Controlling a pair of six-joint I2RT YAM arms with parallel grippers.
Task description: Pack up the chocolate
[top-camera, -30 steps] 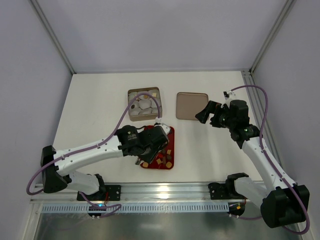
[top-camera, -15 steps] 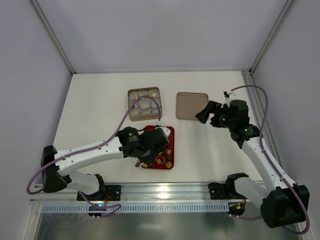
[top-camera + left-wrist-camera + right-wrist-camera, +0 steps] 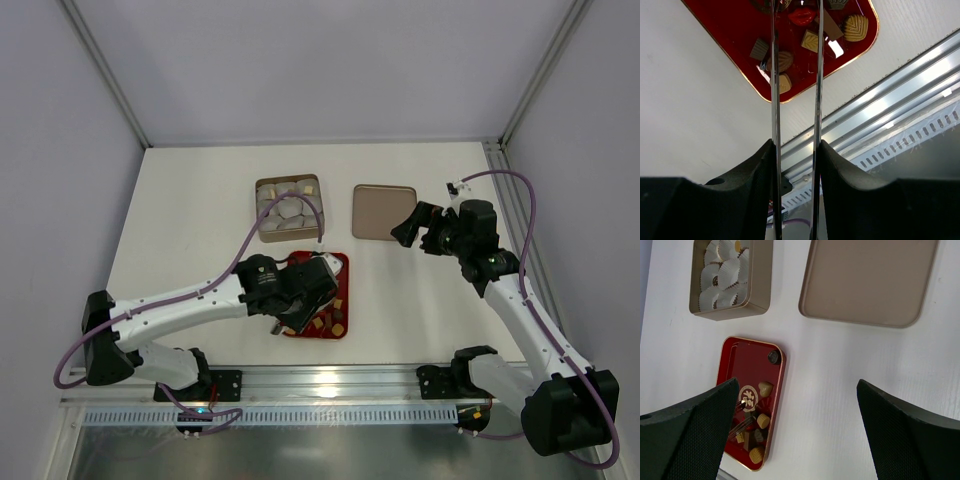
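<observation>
Currently the left gripper [image 3: 797, 6] is hovering over the red tray [image 3: 730, 30], which is sitting left of centre, near on the bench [image 3: 690, 125]. Its thin metal fingers [image 3: 774, 75] are standing narrowly apart. Nothing is showing clamped between them, though the tips are running off the top of the wrist view. The chocolate [image 3: 781, 61] is lying loose on the tray, bunched toward its near end. A ribbed mid-brown piece and a tan square are sitting between the finger lines.

Beyond the tray the tin [image 3: 730, 312] is sitting with its paper cups [image 3: 730, 270], a few seemingly holding pieces. Right of it the lid [image 3: 870, 280] is lying flat. The right gripper [image 3: 796, 381] is hanging near the lid, fingers spread wide, holding nothing.

Risks, as judged:
- The pieces are crowding each other, so closing may end up catching two at once or nudging a neighbour aside.
- Smooth blades on a rounded piece may be letting it squirt out.
- Going too low may be scraping or shoving the glossy tray.

Views:
- The left wrist is giving the finger gap and the piece shapes, which the top view is hiding under the arm.
- The right wrist is showing most of the tray and the cups' contents.
- Only the top view is showing both arms together.
</observation>
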